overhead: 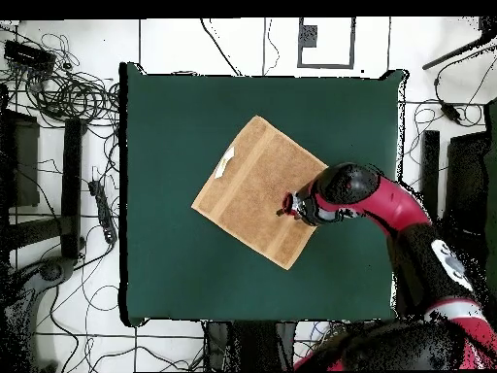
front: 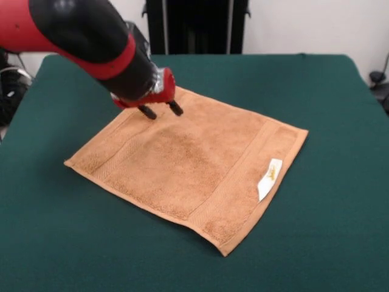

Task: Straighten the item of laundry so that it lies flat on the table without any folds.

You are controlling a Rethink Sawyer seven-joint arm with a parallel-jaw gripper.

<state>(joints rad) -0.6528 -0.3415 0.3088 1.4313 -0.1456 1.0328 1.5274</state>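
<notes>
I see the towel (front: 194,164) lying spread out flat on the green tabletop (front: 328,243). My end effector (front: 160,111) hangs over its far edge, fingers apart, holding nothing. I think I should lift away next.

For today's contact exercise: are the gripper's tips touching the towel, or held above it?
Held above it. In the front view the gripper has its two dark tips above the towel, with a gap between. The overhead view hides it.
</notes>
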